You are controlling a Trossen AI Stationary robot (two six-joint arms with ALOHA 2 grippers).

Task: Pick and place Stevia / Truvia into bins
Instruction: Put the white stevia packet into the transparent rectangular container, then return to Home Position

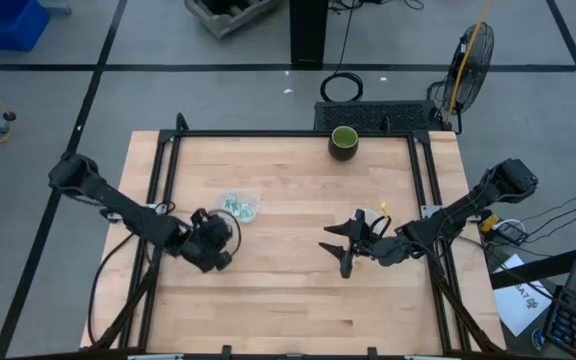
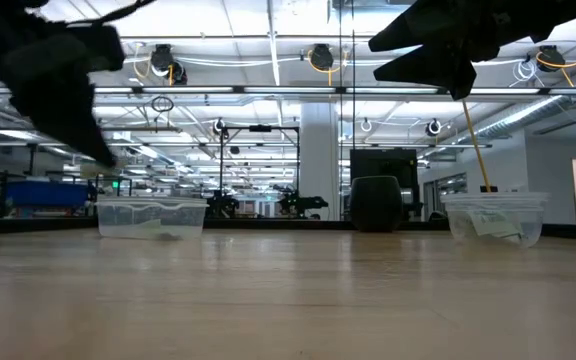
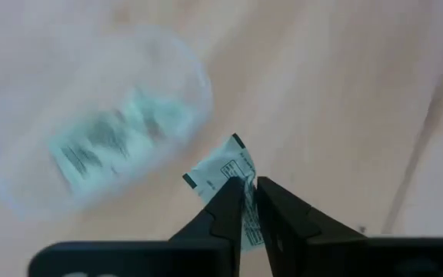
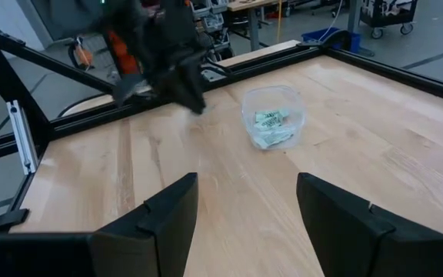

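In the high view, the left end effector (image 1: 211, 243) hangs over the wooden desk (image 1: 298, 300), just beside the squarish clear bin (image 1: 239, 206) that holds several sachets (image 1: 234, 206). The right end effector (image 1: 346, 243) is near the desk's middle with its fingers apart.

In the low view, the squarish bin (image 2: 152, 216) stands on the left and the round clear bin (image 2: 494, 217) on the right.

In the left wrist view, the left end effector (image 3: 250, 206) is clamped on one green-and-white sachet (image 3: 223, 171), close to the bin (image 3: 91, 123).

In the right wrist view, the right end effector (image 4: 246, 201) is half open, empty.
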